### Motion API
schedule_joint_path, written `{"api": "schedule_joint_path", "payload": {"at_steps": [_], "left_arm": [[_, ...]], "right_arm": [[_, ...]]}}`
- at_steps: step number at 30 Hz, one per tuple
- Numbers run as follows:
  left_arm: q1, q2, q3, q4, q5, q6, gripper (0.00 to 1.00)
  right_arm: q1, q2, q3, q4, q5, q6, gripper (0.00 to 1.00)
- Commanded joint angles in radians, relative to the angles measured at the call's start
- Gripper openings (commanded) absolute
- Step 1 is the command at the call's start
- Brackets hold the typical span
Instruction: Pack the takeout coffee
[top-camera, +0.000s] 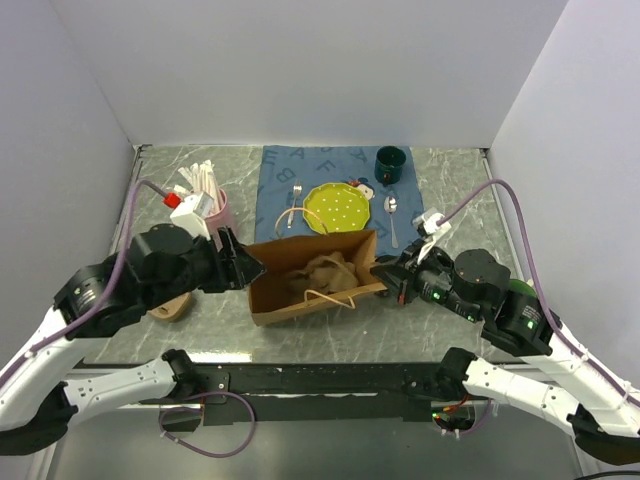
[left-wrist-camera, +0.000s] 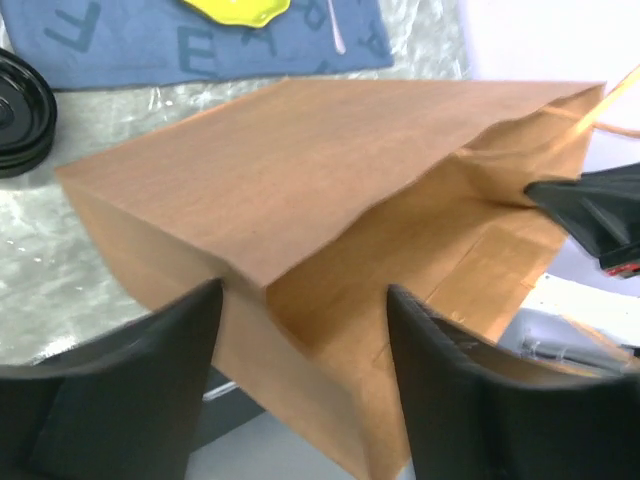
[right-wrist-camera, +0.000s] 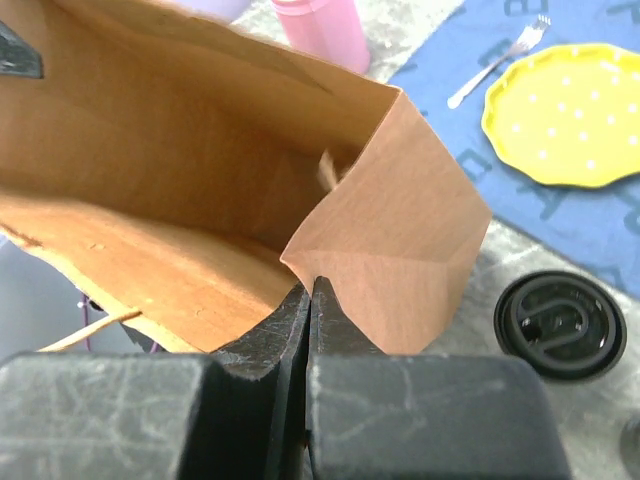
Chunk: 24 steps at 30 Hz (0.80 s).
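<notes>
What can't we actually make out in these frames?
- Small black disposable cup with round black lid: right wrist shows only the lid, hiding the body; left wrist doesn't show it, the bag is in the way; top view, not findable, likely under the right arm.
- Pink cup: right wrist cuts it at the top edge; contents unseen there.
- Left gripper: jaws straddle a corner of the brown paper bag; contact unclear, near edge blurred.
</notes>
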Motion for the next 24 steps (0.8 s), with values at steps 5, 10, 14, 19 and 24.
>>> {"api": "schedule_joint_path", "payload": {"at_steps": [5,10,14,19,24], "left_arm": [[-0.004,-0.099,0.083,-0.093,-0.144,-0.156,0.97],[-0.004,-0.195,0.123,-0.118,-0.243,-0.182,0.97],[-0.004,-0.244,0.106,-0.106,-0.273,-0.149,0.97],[-0.004,-0.241,0.030,-0.100,-0.226,-0.129,0.97],[-0.004,-0.228,-0.027,-0.058,-0.218,-0.087,0.97]], "right_arm": [[0.001,-0.066,-0.091,0.170,-0.121,-0.053,0.00],[0.007,-0.196,-0.249,0.125,-0.130,-0.116,0.00],[0.007,-0.262,-0.294,0.062,-0.144,-0.155,0.00],[0.007,-0.342,-0.329,0.025,-0.140,-0.138,0.00],[0.007,-0.326,-0.305,-0.017,-0.137,-0.107,0.00]]}}
